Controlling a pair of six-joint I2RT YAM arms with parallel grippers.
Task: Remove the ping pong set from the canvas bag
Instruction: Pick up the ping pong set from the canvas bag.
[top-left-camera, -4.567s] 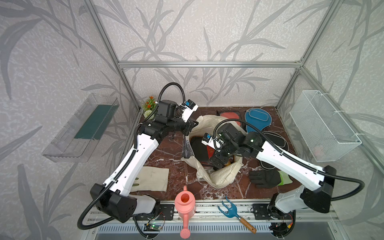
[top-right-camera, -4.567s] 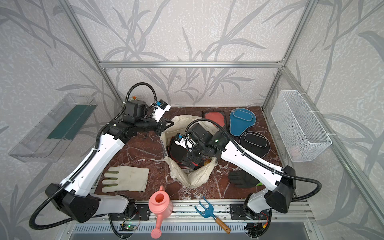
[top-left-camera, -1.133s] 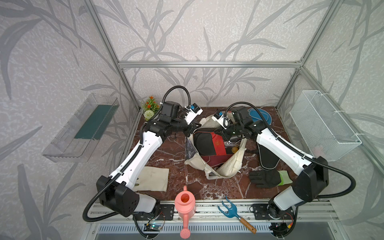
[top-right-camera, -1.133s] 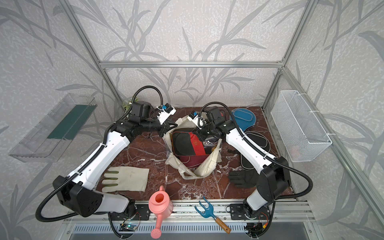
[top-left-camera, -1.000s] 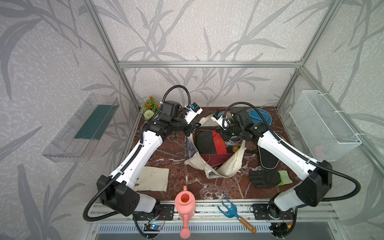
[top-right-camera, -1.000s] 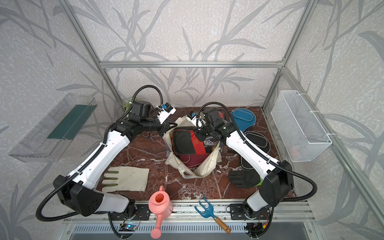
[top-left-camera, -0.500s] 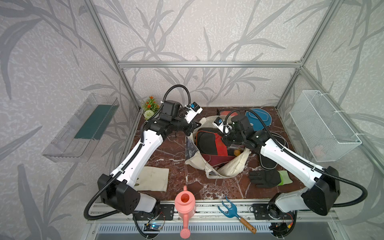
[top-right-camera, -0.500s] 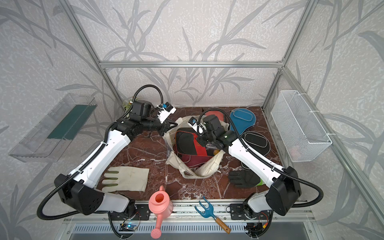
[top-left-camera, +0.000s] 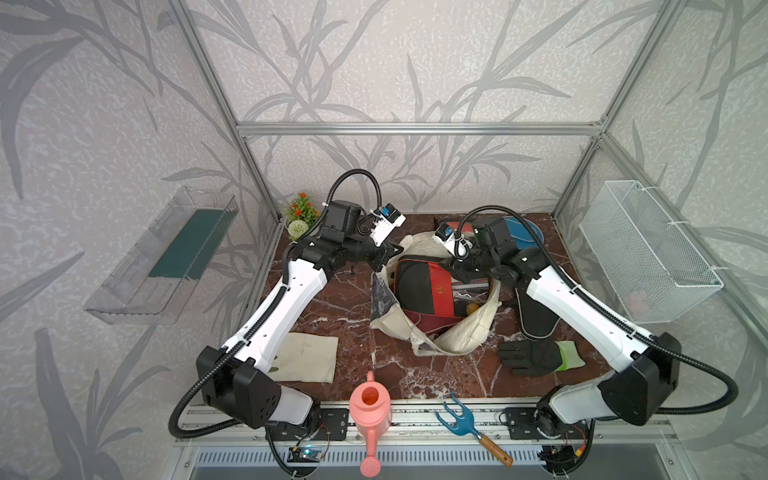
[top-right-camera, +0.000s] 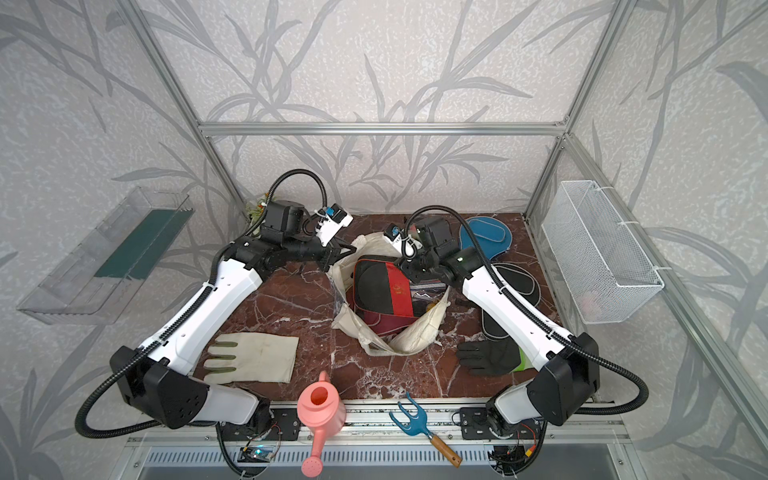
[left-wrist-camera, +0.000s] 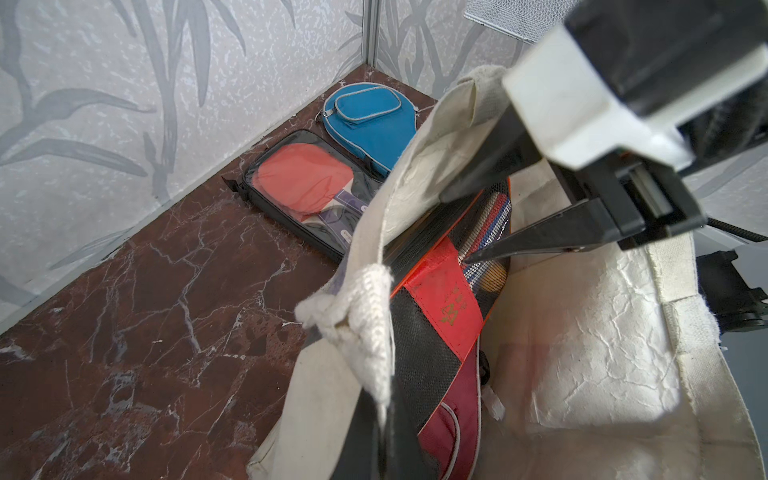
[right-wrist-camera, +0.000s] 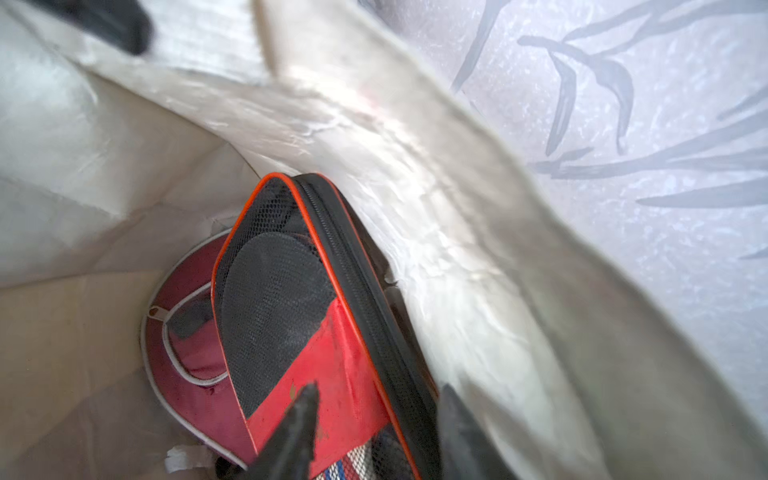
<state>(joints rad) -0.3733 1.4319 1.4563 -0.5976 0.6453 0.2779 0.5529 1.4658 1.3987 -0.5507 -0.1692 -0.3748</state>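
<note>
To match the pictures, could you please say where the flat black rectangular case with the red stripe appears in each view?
Both top views: the black rectangular fabric case with a red stripe, mid-table, inside the cream canvas bag.
Left wrist: the case, between the bag's walls.
Right wrist: the case, against the lining, over a maroon paddle-shaped case.
Shared landmark: the bag's cream lining.

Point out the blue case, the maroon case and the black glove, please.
blue case (left-wrist-camera: 368, 106), left wrist view, front pocket
maroon case (right-wrist-camera: 189, 409), right wrist view, face
black glove (top-left-camera: 536, 357), a top view, palm
</note>
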